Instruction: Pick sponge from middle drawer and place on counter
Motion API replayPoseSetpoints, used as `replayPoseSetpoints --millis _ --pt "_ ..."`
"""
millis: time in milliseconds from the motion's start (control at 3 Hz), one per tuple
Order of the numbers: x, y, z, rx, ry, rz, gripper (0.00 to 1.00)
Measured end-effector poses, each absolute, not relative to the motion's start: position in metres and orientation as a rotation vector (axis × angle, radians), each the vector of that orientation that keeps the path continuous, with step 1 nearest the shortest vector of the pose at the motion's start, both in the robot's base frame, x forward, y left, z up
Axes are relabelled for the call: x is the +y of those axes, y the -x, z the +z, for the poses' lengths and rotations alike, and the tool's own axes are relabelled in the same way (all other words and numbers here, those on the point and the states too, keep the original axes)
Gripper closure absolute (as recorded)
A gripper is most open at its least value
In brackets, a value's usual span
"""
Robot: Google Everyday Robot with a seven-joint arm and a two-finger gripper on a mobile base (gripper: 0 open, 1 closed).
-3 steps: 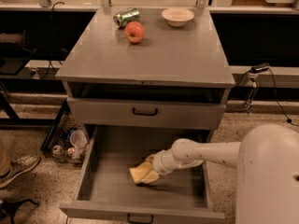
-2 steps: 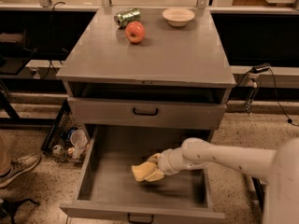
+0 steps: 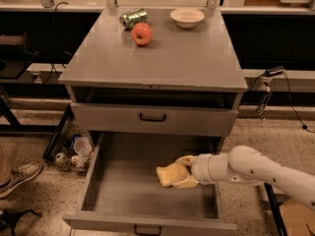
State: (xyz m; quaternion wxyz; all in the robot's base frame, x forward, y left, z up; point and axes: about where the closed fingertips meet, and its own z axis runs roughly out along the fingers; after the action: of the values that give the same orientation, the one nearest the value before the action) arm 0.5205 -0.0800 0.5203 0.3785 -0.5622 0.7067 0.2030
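Note:
The pale yellow sponge (image 3: 166, 175) is inside the open middle drawer (image 3: 123, 193), right of centre and just above its grey floor. My gripper (image 3: 183, 172) reaches in from the right on a white arm, and its cream fingers are closed around the sponge's right side. The counter (image 3: 162, 63) is the grey top slab of the cabinet, above and behind the drawer.
A red apple (image 3: 141, 33), a green can (image 3: 134, 18) on its side and a cream bowl (image 3: 187, 17) sit at the back of the counter. A shallower closed drawer front (image 3: 152, 117) with a black handle overhangs the open drawer. Cups and clutter (image 3: 74, 149) lie in a wire basket to the left.
The sponge has shifted right and slightly up with my gripper around it. The arm has drawn back toward the right.

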Motion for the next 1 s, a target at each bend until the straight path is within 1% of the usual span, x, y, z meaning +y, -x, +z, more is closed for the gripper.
replayPoseSetpoints --millis 333,667,1000 --pt "-0.0949 -0.5184 0.5219 1.822 1.409 0.500 1.00" --pt "-0.0936 -0.5186 0.5220 1.820 1.411 0.501 1.00" --pt "-0.1025 -0.5233 0.5314 1.812 1.384 0.487 1.00"
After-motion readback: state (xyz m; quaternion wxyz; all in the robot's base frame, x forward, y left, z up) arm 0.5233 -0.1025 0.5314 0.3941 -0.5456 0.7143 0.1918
